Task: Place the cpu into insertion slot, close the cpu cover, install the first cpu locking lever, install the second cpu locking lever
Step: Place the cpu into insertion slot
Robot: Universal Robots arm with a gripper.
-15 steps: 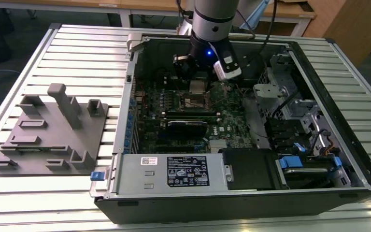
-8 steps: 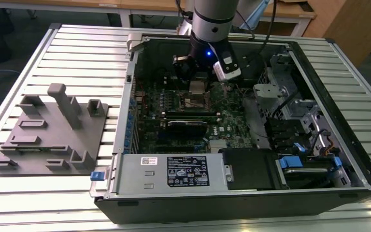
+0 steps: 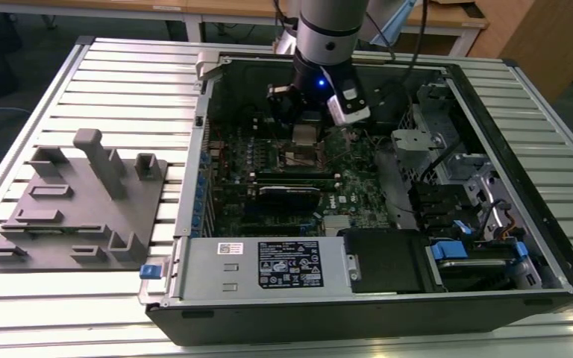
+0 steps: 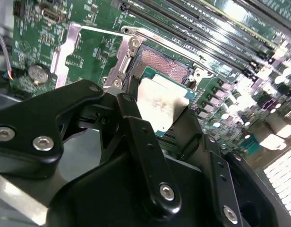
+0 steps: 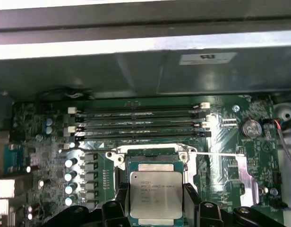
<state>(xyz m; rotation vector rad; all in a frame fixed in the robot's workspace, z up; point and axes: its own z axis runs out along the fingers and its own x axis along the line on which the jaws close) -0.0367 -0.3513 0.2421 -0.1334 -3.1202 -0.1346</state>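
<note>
While the arm (image 3: 327, 30) reaches down into the open case (image 3: 366, 321) on the slatted table (image 3: 117, 67), its pincer (image 3: 304, 138) hangs over the green board (image 3: 366, 175). In both wrist views the pincer (image 5: 156, 191) (image 4: 159, 113) is pinching the cpu (image 5: 156, 195) (image 4: 160, 105). Its two black fingers (image 5: 121, 201) press on opposite edges of the chip, whose silver top faces up. The cpu sits between the fingertips above the slot (image 5: 150, 157) (image 4: 162, 64), with long black memory slots (image 5: 141, 123) on both sides of it. Whether it touches the slot's rim cannot be told. The slot's recessed centre shows uncovered past the chip. The cover (image 4: 65, 52), a thin silver frame, lies folded back flat beside the slot. A grey fixture (image 3: 77, 201) stands on the table at the exterior view's left, well apart from the case.
</note>
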